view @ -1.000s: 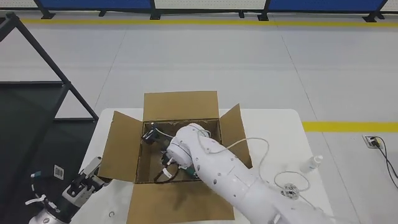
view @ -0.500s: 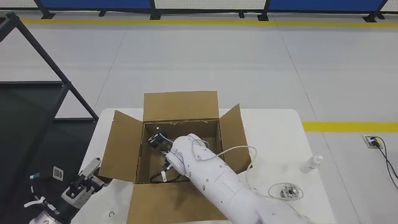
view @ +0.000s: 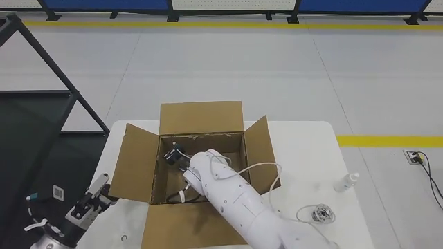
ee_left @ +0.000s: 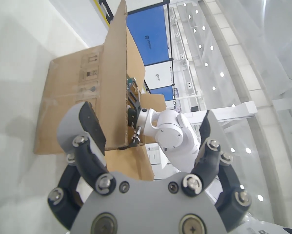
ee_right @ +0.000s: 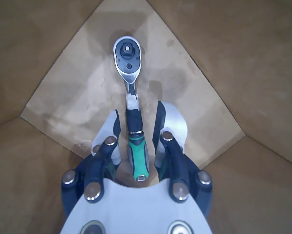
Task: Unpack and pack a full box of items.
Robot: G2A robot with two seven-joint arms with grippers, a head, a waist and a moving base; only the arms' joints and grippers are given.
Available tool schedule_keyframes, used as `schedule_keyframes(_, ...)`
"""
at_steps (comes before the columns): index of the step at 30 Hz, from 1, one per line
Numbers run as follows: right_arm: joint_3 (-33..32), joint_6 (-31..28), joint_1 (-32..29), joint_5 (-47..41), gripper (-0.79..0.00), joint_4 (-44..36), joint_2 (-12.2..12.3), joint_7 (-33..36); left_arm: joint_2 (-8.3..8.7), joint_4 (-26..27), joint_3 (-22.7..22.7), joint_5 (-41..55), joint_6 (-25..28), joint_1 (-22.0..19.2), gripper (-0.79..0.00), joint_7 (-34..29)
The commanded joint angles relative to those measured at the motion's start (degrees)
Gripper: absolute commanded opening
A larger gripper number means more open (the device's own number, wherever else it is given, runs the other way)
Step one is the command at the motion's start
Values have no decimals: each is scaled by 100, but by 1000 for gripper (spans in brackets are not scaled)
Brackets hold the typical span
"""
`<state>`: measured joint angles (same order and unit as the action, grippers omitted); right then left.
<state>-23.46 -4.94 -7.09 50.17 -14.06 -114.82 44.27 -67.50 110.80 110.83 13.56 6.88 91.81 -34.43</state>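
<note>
box (view: 201, 117): open, flaps out, mid counter (view: 311, 145) | ratchet wrench (ee_right: 127, 57): flat on box floor, head toward a corner | right hand (ee_right: 137, 109): down in box, fingers spread either side of wrench handle, small gaps, no pinch | left hand (ee_left: 146, 109): spread, holding nothing, outside box at its 8 o'clock | bottle (view: 346, 181): on counter, 3 o'clock of box

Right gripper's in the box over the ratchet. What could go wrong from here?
1. The right gripper stands open astride the handle of the ratchet wrench, short of its head; once gripped, the head may droop or the handle may twist out.
2. The wrench lies near a corner of the box; lifting could catch the head on a wall or flap.
3. The left gripper is open beside the box, so nothing steadies it.
</note>
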Motion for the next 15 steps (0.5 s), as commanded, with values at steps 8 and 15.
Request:
schedule_keyframes(8, -88, 48, 62, -55, -28, 23, 8, -89, 17, 3, -251, -565, 29, 12, -231, 194)
schedule_keyframes(15, -120, 64, 56, -41, -52, 33, 9, -72, 31, 59, -260, -561, 32, 89, -785, 190)
